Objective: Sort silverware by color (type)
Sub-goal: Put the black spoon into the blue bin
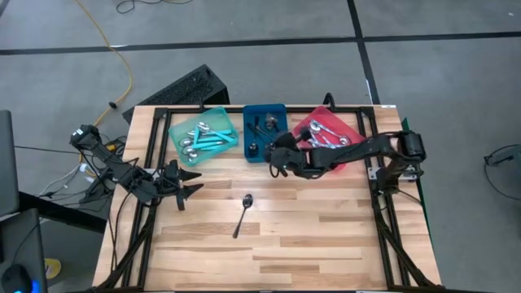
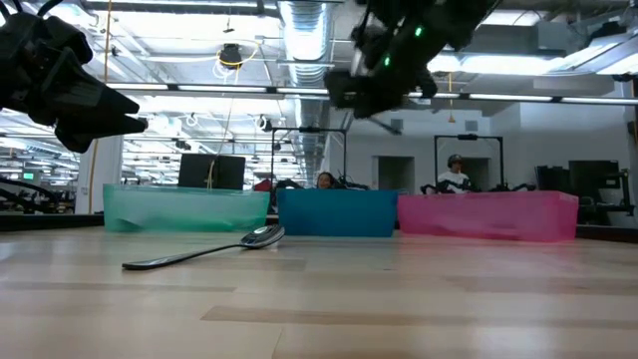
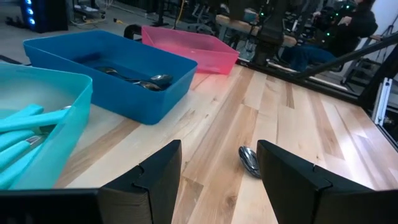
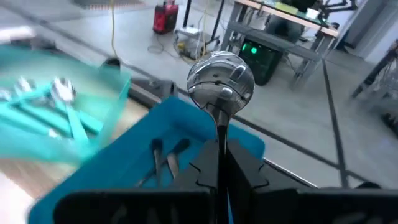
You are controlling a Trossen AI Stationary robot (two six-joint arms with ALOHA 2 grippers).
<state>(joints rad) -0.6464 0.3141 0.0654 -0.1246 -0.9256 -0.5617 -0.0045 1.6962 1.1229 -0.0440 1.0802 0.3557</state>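
Note:
My right gripper [image 1: 277, 161] hangs above the near end of the blue tray [image 1: 247, 134], shut on a dark spoon [image 4: 221, 81]. The blue tray holds dark spoons [image 4: 163, 158]. Beside it, the teal tray [image 1: 175, 130] holds teal-handled spoons [image 1: 203, 138] and the pink tray [image 1: 354, 130] holds silver spoons [image 1: 326, 134]. One more spoon [image 1: 242, 213] lies flat on the table's middle, its bowl toward the far edge. My left gripper [image 1: 189, 181] waits open at the table's left, above the wood, with that spoon [image 3: 250, 160] ahead of it. My right gripper pinches the dark spoon's handle [image 4: 219, 127] between its two fingers, which lie along it. The bowl [image 4: 221, 81] sticks out past the fingertips with its hollow facing the wrist camera. The gripper comes from the table's right, tilted slightly down. The spoon is lifted clear above the blue tray.
The three trays stand side by side along the far edge. A black box stands on the floor beyond the far left corner. The near half of the table [image 1: 277, 252] is bare wood. People sit in the room behind [image 2: 454, 175].

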